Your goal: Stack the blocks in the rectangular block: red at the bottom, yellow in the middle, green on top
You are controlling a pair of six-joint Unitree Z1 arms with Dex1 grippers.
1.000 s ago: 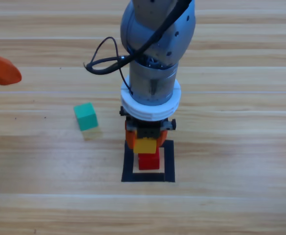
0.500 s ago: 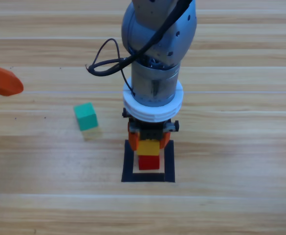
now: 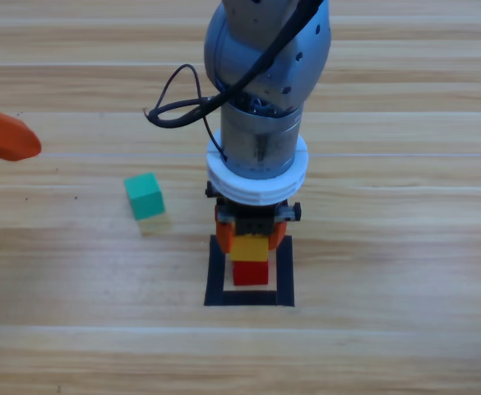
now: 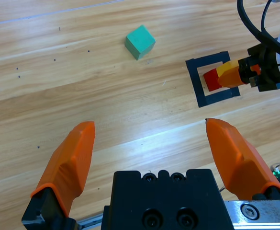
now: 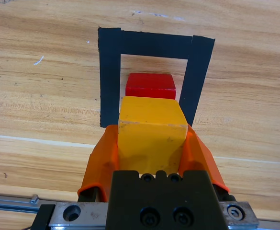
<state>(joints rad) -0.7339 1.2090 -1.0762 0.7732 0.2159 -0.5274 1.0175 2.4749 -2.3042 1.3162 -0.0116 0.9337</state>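
Observation:
The red cube (image 3: pixel 251 272) (image 5: pixel 150 86) (image 4: pixel 211 79) sits inside the black tape rectangle (image 3: pixel 216 271) (image 5: pixel 109 81) (image 4: pixel 195 79). My right gripper (image 3: pixel 251 239) (image 5: pixel 151 143) is shut on the yellow cube (image 3: pixel 249 246) (image 5: pixel 151 127) (image 4: pixel 224 68), holding it just above and slightly behind the red one. Off to the left, on bare wood, rests the teal-green cube (image 3: pixel 145 195) (image 4: pixel 140 41). At the picture's left edge my left gripper (image 3: pixel 6 137) (image 4: pixel 151 148) waits, open and empty.
The right arm's grey body (image 3: pixel 261 99) and its black cable (image 3: pixel 174 103) fill the table's middle above the rectangle. Wood planks lie all around.
The right gripper shifted slightly with the yellow cube a second ago and has held still since. The left gripper's tip edged a little lower at the left edge.

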